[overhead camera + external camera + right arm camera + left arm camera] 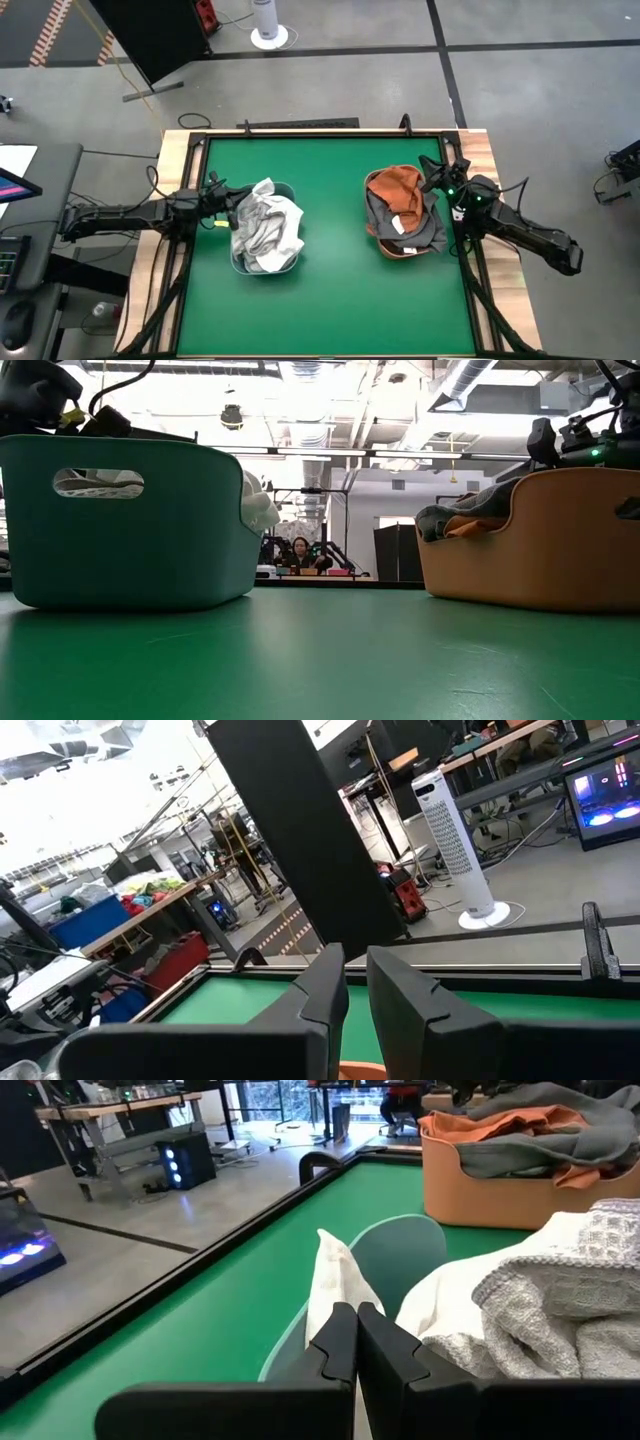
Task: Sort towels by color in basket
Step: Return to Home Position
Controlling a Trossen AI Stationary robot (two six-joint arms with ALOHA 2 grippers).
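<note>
A teal basket [286, 188] left of centre holds a heap of white and light grey towels [268, 232] that bulges over its rim. An orange basket [400, 252] right of centre holds a rust-orange towel [395, 188] and dark grey towels [428, 232]. My left gripper [356, 1342] is at the teal basket's left rim, shut on a white towel [335, 1280]. My right gripper [357, 990] hovers above the orange basket's far right corner with a narrow gap between its fingers and nothing in it. My left gripper pinches a standing fold of the white towel [338, 1298] between its two fingers, at the teal basket's left rim [400, 1245]. It comes roughly level from the table's left side. The fold stands up past the fingertips, and the rest of the towel lies on the heap in the basket.
Green table [330, 300] lies bare between the baskets and along the near and far sides. A raised black frame [300, 132] runs around the table's edge. A person sits at a desk in the room beyond [300, 552].
</note>
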